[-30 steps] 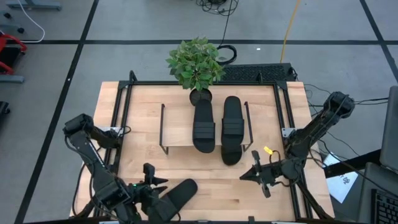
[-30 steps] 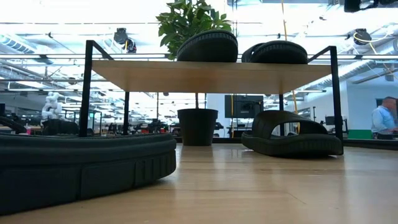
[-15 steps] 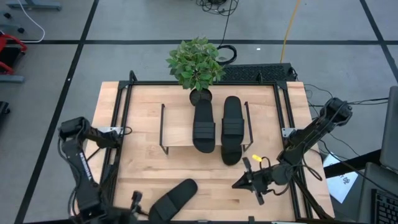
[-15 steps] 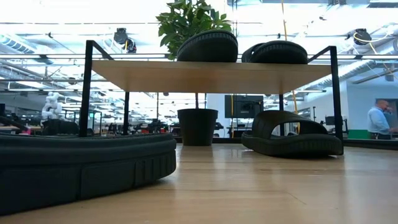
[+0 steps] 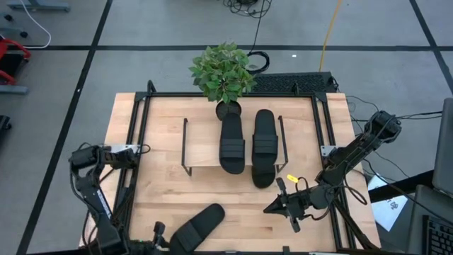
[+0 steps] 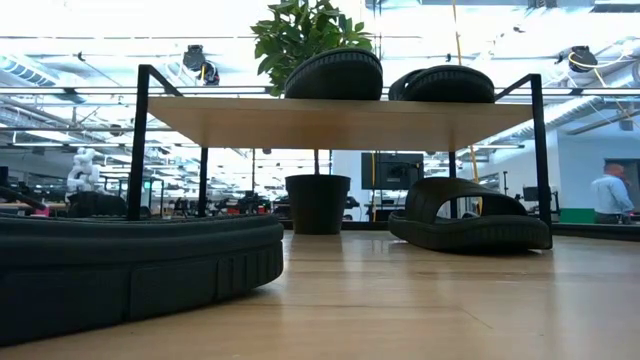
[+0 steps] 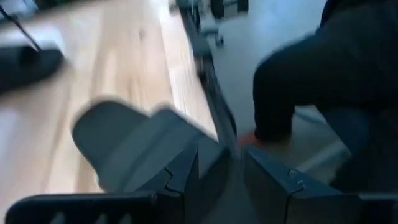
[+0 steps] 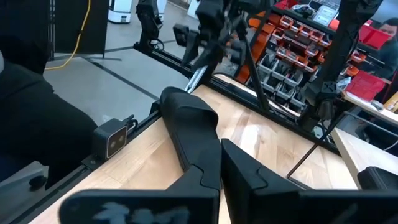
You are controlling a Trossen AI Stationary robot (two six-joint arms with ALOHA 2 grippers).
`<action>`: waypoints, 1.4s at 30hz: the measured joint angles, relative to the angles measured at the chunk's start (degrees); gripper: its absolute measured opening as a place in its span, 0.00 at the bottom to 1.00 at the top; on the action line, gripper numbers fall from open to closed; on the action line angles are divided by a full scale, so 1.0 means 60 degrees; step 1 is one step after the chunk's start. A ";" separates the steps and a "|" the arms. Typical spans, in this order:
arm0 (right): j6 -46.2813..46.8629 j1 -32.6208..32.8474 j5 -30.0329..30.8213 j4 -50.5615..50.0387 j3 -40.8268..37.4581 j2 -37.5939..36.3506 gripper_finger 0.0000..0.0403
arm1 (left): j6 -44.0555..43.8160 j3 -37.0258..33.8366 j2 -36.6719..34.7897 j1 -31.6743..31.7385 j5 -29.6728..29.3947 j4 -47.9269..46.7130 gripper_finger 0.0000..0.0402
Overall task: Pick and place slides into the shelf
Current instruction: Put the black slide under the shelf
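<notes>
Two black slides [image 5: 231,144] [image 5: 265,133] lie side by side on the shelf's [image 5: 200,145] wooden top, also seen in the low view [image 6: 335,72] [image 6: 445,82]. A third slide [image 5: 263,173] rests sole-down on the table under the shelf's right half [image 6: 470,220], its near end sticking out. The fourth slide [image 5: 199,225] lies flat by the table's near edge [image 6: 130,270] [image 7: 140,149] [image 8: 189,121]. My left gripper [image 5: 158,236] [image 7: 221,177] is open, just left of that slide's end, touching nothing. My right gripper [image 5: 274,206] [image 8: 219,168] is shut, hovering right of the slide.
A potted plant [image 5: 224,74] stands at the shelf's far side, its pot [image 6: 317,203] behind the shelf. Black rails frame the table [image 5: 163,184]. Bare wood lies under the shelf's left half and between the two grippers. A person [image 6: 610,195] is in the room beyond.
My left gripper has pulled back from over the fourth slide toward the table's near-left edge, and its arm has swung left and lower. My right gripper has shifted a little toward the near-left. The slide has stayed where it lay.
</notes>
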 joint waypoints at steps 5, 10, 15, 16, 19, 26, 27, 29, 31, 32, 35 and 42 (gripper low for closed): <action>0.0136 -0.0020 0.0000 -0.0019 0.0000 0.0000 0.00 | -0.2228 0.0000 0.0126 0.0147 0.0970 -0.1016 0.29; 0.0327 -0.0020 -0.0004 -0.0098 0.0000 0.0000 0.00 | -0.2648 0.0004 0.0117 0.0182 0.1088 -0.1232 0.30; 0.0539 -0.0020 -0.0004 -0.0132 0.0000 0.0000 0.00 | -0.2365 0.0004 0.0116 0.0270 0.1416 -0.1280 0.39; 0.0565 -0.0020 -0.0004 -0.0139 0.0000 0.0000 0.00 | -0.2259 0.0004 0.0116 0.0304 0.1501 -0.1288 0.41; 0.0578 -0.0020 -0.0004 -0.0141 0.0000 0.0000 0.00 | -0.1684 0.0004 0.0113 0.0425 0.1516 -0.1429 0.50; 0.0715 -0.0020 -0.0004 -0.0124 0.0000 0.0000 0.00 | -0.0245 0.0004 0.0113 0.0633 0.1478 -0.1752 0.69; 0.0725 -0.0020 -0.0004 -0.0123 0.0000 0.0000 0.00 | -0.0161 0.0005 0.0113 0.0630 0.1478 -0.1751 0.71; 0.0727 -0.0020 -0.0004 -0.0123 0.0000 0.0000 0.00 | -0.0141 0.0007 0.0113 0.0630 0.1478 -0.1747 0.75; 0.0727 -0.0020 -0.0004 -0.0123 0.0000 0.0000 0.00 | -0.0096 0.0008 0.0141 0.0630 0.1476 -0.1765 0.77; 0.0727 -0.0020 -0.0004 -0.0123 0.0000 0.0000 0.00 | 0.0037 0.0015 0.0201 0.0630 0.1458 -0.1763 0.78; 0.0727 -0.0023 -0.0004 -0.0121 0.0000 0.0000 0.00 | 0.0728 0.0016 0.0566 0.0640 0.1254 -0.1797 0.79; 0.0727 -0.0023 -0.0004 -0.0114 -0.0002 0.0000 0.00 | 0.1659 0.0015 0.1205 0.0950 0.0506 -0.2022 0.79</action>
